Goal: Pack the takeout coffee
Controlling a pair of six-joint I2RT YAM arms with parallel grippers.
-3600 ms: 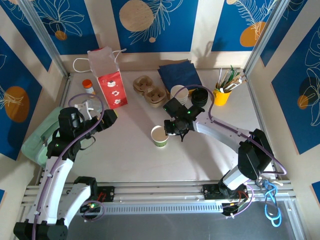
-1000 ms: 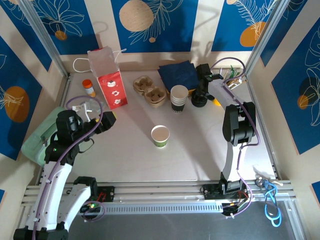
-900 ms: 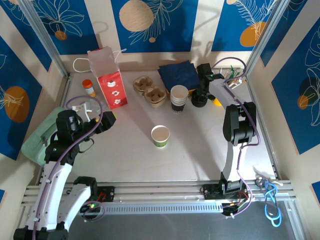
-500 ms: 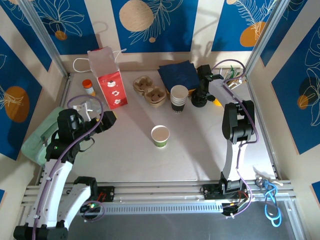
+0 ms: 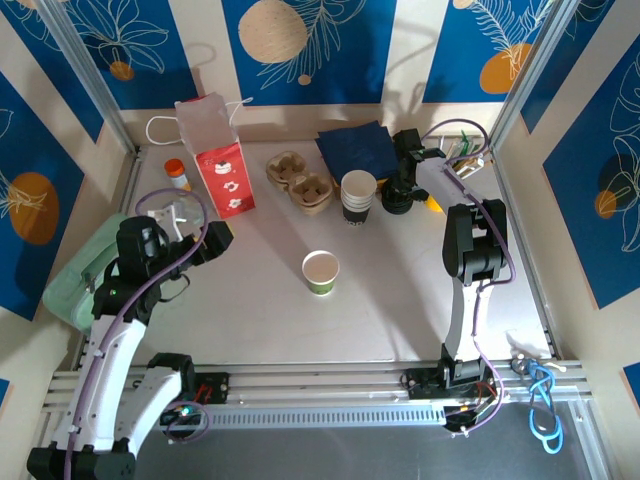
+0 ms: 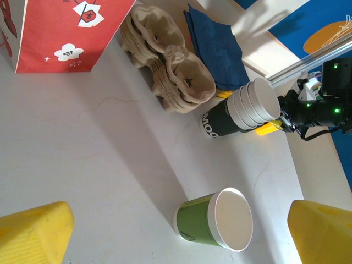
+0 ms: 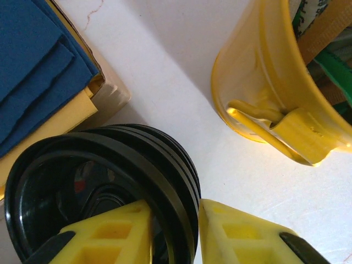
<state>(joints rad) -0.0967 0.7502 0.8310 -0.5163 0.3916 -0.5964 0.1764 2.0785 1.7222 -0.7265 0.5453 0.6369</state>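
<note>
"MOO" is read in white on the black sleeve of the cup stack (image 6: 242,113), the rest of the word cut off by the curve. White blossoms and a small tag are printed on the red paper bag (image 6: 66,33); the tag marks are too small to read.

Takeout coffee cup (image 5: 320,272) is seen mid-table, upright, w/ green side and white rim, lid not on, well apart from both arms.

Around it, big to small: bag at back L, blue napkins (image 5: 360,148) at back, cardboard cup carriers (image 5: 300,182) btwn bag and cup stack, yellow mug (image 7: 258,82) w/ utensils at back R, orange-capped bottle (image 5: 177,174) just L of bag.

L gripper (image 5: 215,240) is held spread wide, nothing btwn its fingers. R gripper (image 7: 173,220) is closing on the rim of the lid stack (image 7: 110,148), one finger inside, one outside. The stack sits btwn cup stack and mug. Which lid will be caught can't be told.
</note>
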